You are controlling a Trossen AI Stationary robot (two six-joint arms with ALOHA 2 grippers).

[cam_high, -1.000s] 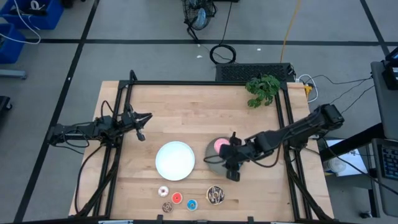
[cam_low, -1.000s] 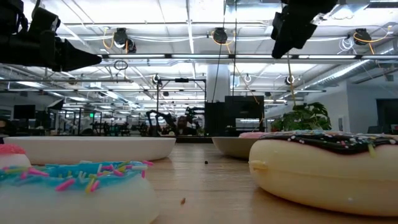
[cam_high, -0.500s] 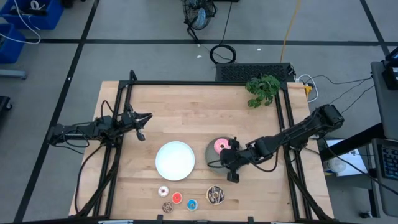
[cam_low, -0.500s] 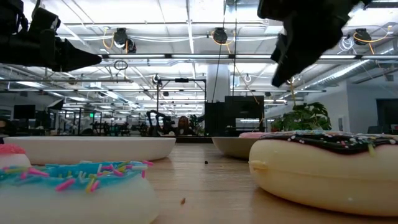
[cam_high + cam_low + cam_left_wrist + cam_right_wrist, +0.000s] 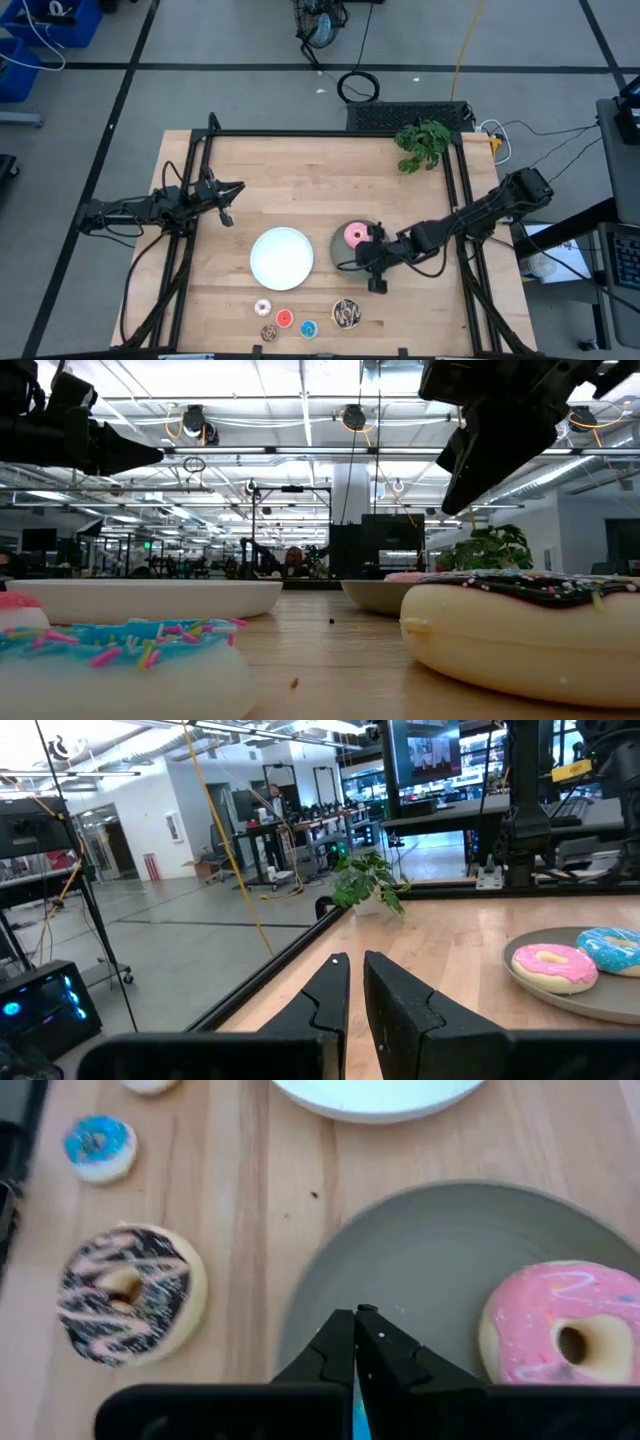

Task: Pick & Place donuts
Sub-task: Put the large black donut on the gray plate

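The pink donut [image 5: 566,1339] lies on my grey plate [image 5: 430,1260]; the brown streaked donut [image 5: 130,1293] sits on the bench [image 5: 300,180] nearby. My right fingers [image 5: 357,1342] hover pressed together above the plate's edge, my left fingers [image 5: 352,988] near-closed, empty, far off.

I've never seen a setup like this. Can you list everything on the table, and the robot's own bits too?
Table: one, light wood.
White plate: one, mid-table.
Grey plate: one, right of the white plate.
Pink donut: one, on the grey plate.
Blue sprinkled donut: one, on the grey plate beside the pink one.
Brown streaked donut: one, near the front edge.
Tiny donuts: four, white-pink, red, blue, brown, clustered at the front edge.
Plant: one, green, back right.
Left gripper: dark, over the table's left side.
Right gripper: dark, at the grey plate's front rim.
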